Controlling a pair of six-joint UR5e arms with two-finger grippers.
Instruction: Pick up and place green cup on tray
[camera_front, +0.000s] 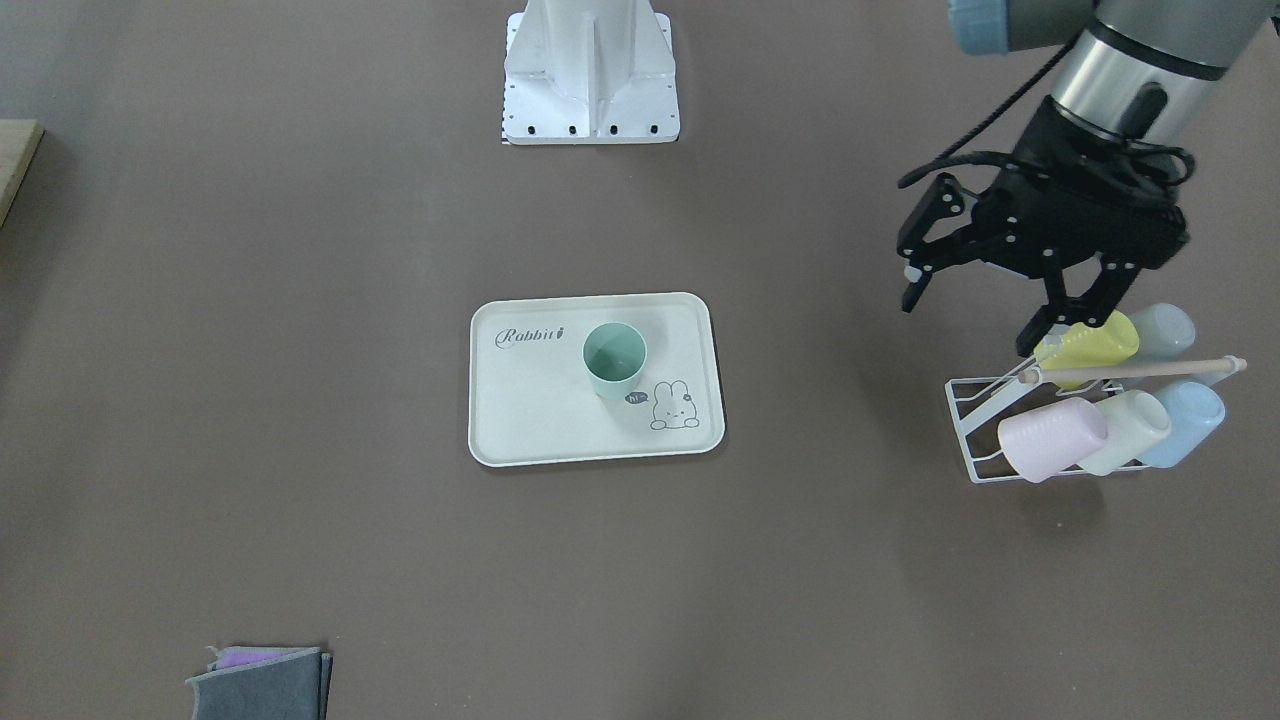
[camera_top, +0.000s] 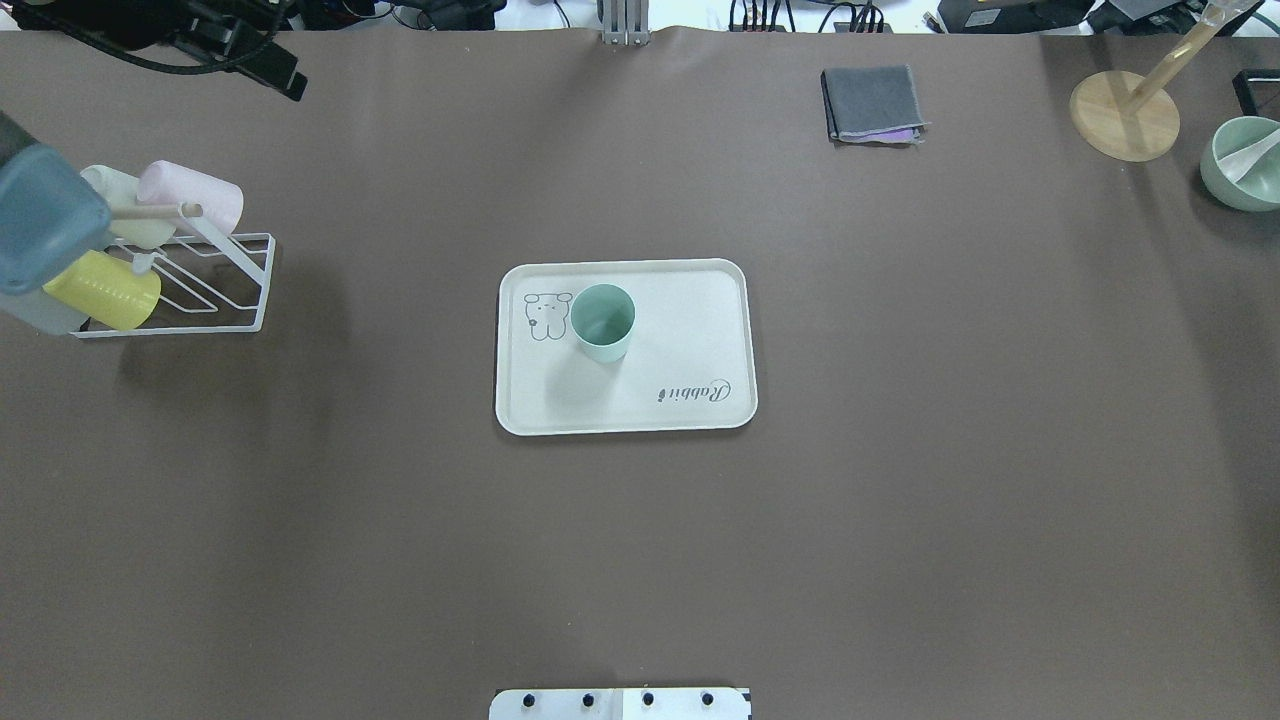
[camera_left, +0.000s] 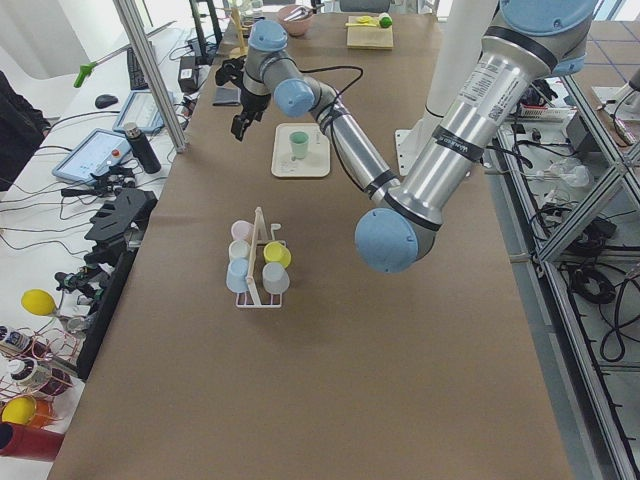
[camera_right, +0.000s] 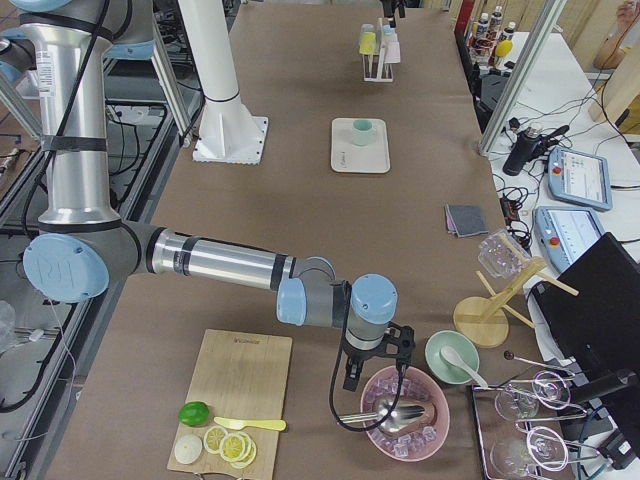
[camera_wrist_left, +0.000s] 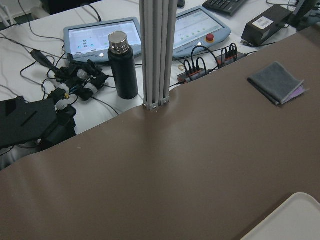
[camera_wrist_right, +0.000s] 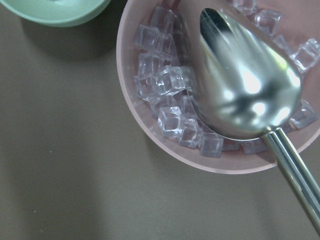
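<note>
One green cup (camera_front: 614, 360), front view: upright, mouth up, inside the tray (camera_front: 540, 420) at the middle of the desk (camera_front: 250, 350), beside the bunny drawing (camera_front: 675, 405); placement judged complete.
Left pincer (camera_front: 970, 320), front view: spread wide, gripping nothing, above the cup rack (camera_front: 961, 425) at the right of the picture, clear of the tray.
Overhead view: green cup well apart from the cup rack.
Right pincer (camera_right: 365, 376), right-side view: over the ice bowl (camera_right: 446, 415) near the desk's right end; spread wide.

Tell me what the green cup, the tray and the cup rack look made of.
The green cup: likely matte plastic; even mint colour, no glare. The tray: probably matte plastic or melamine; cream, printed rabbit drawing, moulded rim. The rack: white-coated metal wire, seemingly; thin bent rods.
</note>
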